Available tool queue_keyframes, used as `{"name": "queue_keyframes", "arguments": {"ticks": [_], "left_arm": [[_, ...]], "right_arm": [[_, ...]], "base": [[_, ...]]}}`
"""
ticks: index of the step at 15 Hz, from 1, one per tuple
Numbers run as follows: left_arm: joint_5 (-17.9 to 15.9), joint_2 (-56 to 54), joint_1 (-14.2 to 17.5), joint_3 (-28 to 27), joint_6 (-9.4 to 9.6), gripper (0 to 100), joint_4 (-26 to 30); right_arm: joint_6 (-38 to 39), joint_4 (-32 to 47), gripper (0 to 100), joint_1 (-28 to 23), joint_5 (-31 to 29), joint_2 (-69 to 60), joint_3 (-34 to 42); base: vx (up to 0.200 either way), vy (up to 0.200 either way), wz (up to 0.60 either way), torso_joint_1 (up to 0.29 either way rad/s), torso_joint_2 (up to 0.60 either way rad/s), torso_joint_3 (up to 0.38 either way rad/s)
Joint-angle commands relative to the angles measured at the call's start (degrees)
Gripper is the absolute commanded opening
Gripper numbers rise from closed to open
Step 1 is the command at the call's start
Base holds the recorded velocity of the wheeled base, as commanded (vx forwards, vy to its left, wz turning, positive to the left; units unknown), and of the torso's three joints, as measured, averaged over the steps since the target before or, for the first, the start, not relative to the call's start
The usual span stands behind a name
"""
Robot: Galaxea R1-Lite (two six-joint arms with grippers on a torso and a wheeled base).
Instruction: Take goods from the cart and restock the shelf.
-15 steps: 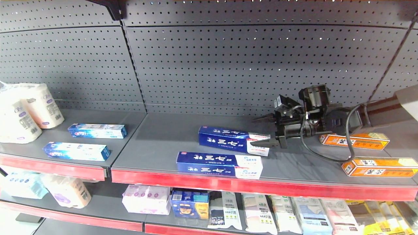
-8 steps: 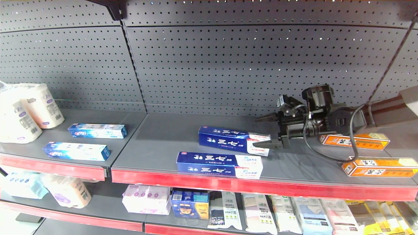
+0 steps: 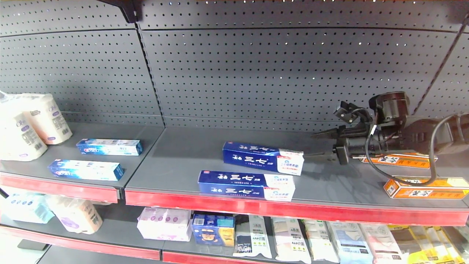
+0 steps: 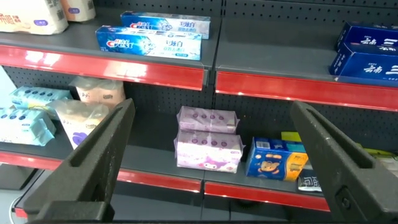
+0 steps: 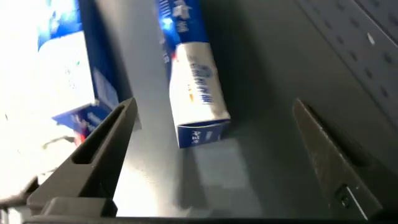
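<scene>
Head view, centre-right: right claw (image 3: pixel 311 145) spread wide, just beside the rear blue box (image 3: pixel 263 157). Left wrist view: left claw (image 4: pixel 212 104) also spread, tissues (image 4: pixel 208 138) mid-frame.

Matt grey painted metal on the shelf deck (image 3: pixel 190 161), perforated back panel (image 3: pixel 256 73) the same. Glossy red plastic strip (image 3: pixel 293 212) along the near edge. Those blue toothpaste boxes (image 3: pixel 262 157): smooth printed card, slight sheen. Below, tissue packs (image 3: pixel 164 223) in shiny film.

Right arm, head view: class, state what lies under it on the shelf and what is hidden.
An orange box lies on the shelf under the right arm. Its front face shows; its rear part is covered.
</scene>
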Motion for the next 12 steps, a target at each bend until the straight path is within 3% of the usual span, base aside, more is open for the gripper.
{"name": "queue_keyframes", "arguments": {"ticks": [1,5,12], "left_arm": [[0.0,0.1,0.0,0.0,-0.02,100,0.0],[0.1,0.1,0.0,0.0,-0.02,100,0.0],[0.0,0.1,0.1,0.0,-0.02,100,0.0]], "right_arm": [[3.1,-0.3,100,-0.3,-2.7,-2.6,0.4],[8.5,-0.5,100,-0.4,-10.2,-4.7,1.8],[27.4,-2.2,100,1.5,-24.6,-6.4,2.2]], "base": [[0.000,0.000,0.00,0.000,0.00,0.000],[0.000,0.000,0.00,0.000,0.00,0.000],[0.000,0.000,0.00,0.000,0.00,0.000]]}}
